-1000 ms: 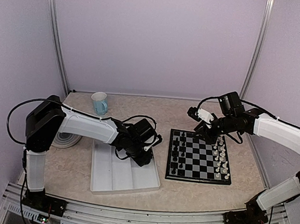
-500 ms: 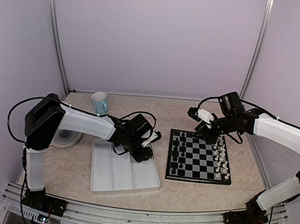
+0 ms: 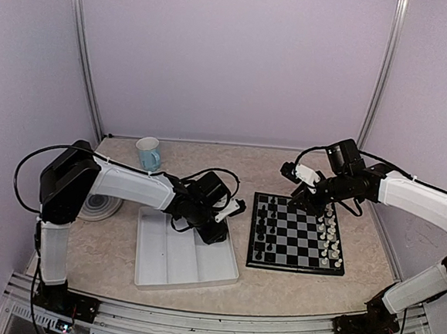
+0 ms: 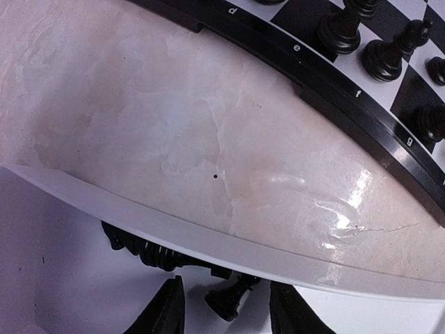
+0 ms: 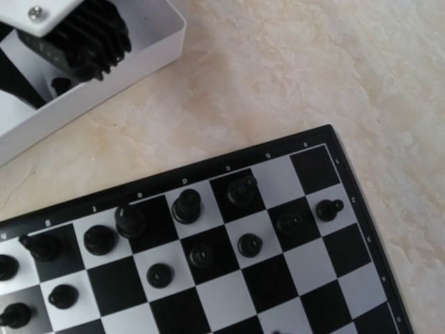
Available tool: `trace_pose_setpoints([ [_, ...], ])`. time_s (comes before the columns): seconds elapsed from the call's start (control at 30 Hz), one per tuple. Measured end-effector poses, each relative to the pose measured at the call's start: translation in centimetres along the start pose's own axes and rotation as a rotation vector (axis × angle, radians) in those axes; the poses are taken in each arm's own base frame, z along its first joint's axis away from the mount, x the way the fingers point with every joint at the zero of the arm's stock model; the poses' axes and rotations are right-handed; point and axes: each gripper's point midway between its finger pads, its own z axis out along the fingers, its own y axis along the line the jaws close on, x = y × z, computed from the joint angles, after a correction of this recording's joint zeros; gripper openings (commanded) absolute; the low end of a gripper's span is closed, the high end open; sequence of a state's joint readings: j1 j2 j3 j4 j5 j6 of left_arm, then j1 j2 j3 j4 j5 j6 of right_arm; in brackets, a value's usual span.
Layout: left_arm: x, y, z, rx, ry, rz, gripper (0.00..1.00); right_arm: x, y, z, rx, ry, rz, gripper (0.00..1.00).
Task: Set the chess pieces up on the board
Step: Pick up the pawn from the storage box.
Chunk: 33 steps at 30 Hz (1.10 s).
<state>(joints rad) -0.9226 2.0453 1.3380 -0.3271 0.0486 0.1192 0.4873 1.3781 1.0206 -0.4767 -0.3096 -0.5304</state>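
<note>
The board (image 3: pixel 293 268) lies right of centre, with black chess pieces (image 3: pixel 262 224) in its two left columns and white pieces (image 3: pixel 329 237) along its right side. My left gripper (image 3: pixel 217 232) reaches down into the far right end of the white tray (image 3: pixel 177 265). In the left wrist view its fingers (image 4: pixel 167 313) stand apart around a loose black piece (image 4: pixel 229 303) lying on the tray floor, with a gap on each side. More black pieces (image 4: pixel 149 254) lie against the tray rim (image 4: pixel 208 243). My right gripper (image 3: pixel 302 192) hovers over the board's far edge; its fingers are out of its wrist view.
A blue mug (image 3: pixel 149 153) stands at the back left. A round white disc (image 3: pixel 96 207) lies left of the tray, partly under the left arm. The right wrist view shows the board's corner (image 5: pixel 327 136), the black pieces (image 5: pixel 186 206) and the tray corner (image 5: pixel 149 52).
My left gripper has shifted a little toward the tray's far right corner and its jaws have widened slightly. The right arm has not moved.
</note>
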Motion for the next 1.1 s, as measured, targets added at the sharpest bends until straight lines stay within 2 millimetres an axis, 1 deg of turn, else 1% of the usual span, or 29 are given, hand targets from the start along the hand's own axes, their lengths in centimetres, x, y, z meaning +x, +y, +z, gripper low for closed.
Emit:
trace_pose_setpoints([
  [0.13,0.1,-0.4,0.2,0.004,0.006,0.02,0.38,0.1,0.0,0.0,-0.001,0.001,0.001,0.31],
  [0.23,0.1,-1.2,0.2,0.013,0.005,0.042,0.36,0.1,0.1,0.0,-0.002,0.002,0.001,0.31],
  [0.33,0.1,-2.0,0.3,0.022,0.007,0.059,0.35,0.1,0.1,0.0,-0.002,0.001,0.0,0.3],
  [0.43,0.2,-2.5,0.3,0.022,0.009,0.065,0.34,0.1,0.1,0.0,-0.002,0.001,0.001,0.3],
  [0.83,0.8,-2.2,0.0,-0.019,0.008,0.017,0.34,0.1,0.1,0.0,-0.002,0.001,0.001,0.3],
  [1.1,1.2,-2.3,-0.2,-0.022,0.011,-0.001,0.27,0.1,0.1,0.0,-0.004,0.0,0.001,0.3],
])
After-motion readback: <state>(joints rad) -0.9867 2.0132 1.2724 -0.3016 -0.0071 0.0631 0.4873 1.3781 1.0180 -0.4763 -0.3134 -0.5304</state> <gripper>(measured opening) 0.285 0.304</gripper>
